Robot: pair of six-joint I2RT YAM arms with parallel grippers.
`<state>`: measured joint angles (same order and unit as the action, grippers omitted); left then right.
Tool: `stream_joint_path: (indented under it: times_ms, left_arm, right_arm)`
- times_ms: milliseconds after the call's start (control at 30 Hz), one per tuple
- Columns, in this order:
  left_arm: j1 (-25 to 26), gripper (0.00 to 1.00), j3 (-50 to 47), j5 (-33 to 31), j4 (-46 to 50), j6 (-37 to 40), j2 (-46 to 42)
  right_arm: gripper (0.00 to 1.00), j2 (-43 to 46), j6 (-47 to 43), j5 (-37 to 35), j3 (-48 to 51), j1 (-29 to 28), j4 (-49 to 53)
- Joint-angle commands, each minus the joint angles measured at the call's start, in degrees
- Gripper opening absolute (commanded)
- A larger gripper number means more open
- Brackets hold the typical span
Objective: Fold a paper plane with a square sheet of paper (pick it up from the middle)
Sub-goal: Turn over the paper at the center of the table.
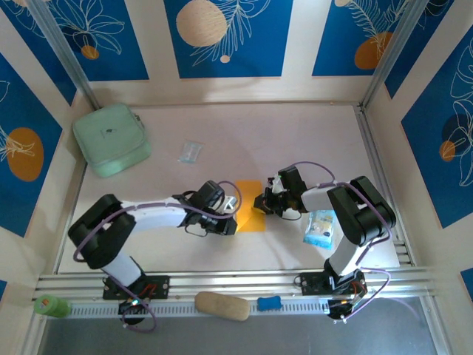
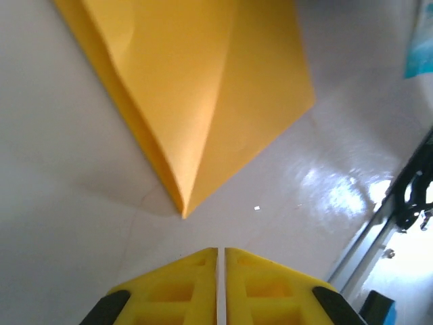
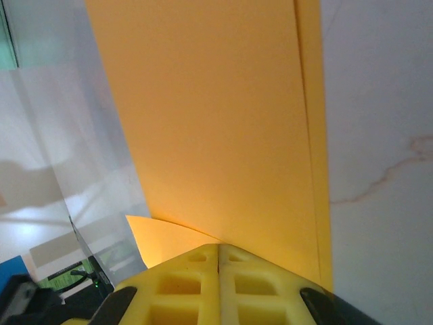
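your left gripper [image 2: 220, 250] is nearly closed, a narrow gap between its pads, holding nothing, its tips just short of a pointed corner of the square sheet of paper [image 2: 203, 88]. the sheet, creased and partly folded, lies mid-table [image 1: 222, 133] between both grippers. your right gripper [image 3: 218, 246] is closed, tips touching the sheet's edge; whether paper is pinched cannot be told.

Bright even light; glare on the table [image 2: 338, 193], wrist views softly blurred.
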<state>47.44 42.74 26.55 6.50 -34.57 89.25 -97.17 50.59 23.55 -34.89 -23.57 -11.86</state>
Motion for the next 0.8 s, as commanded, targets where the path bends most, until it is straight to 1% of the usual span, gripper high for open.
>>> stream_joint_path:
  times_ms: [0,67,200,267,400,567,667,767]
  left_arm:
    - [-0.02,0.09,4.21,-2.92,-0.02,1.2,-1.39]
    - [-0.49,0.08,7.64,-4.11,1.82,2.62,1.24]
    - [-1.22,0.05,14.69,-5.83,5.73,4.78,9.34]
    - [-1.33,0.03,16.47,-6.87,6.83,5.77,12.88]
    - [-1.85,0.01,16.27,-8.21,6.7,5.52,17.31]
    - [-1.92,0.0,12.51,-7.51,4.08,4.03,17.74]
    - [-2.02,0.0,10.83,-6.69,3.09,2.86,17.52]
    - [-2.02,0.0,9.74,-5.25,1.86,1.3,17.23]
  right_arm:
    - [0.0,-0.17,0.3,-2.79,0.43,0.12,6.27]
    - [0.0,-0.06,0.3,-2.76,0.18,-0.03,6.25]
    - [0.0,0.04,0.26,-2.04,-0.7,-0.15,6.14]
    - [0.02,0.75,-0.1,-1.28,-1.31,-0.16,6.26]
    - [0.11,5.74,-0.99,-1.23,-2.63,-0.15,9.33]
    - [0.24,14.71,-2.17,-5.71,-2.06,-1.21,19.2]
    - [0.31,18.4,0.12,-8.82,0.11,-4.54,22.95]
    - [0.38,20.24,4.07,-10.96,2.93,-8.76,23.31]
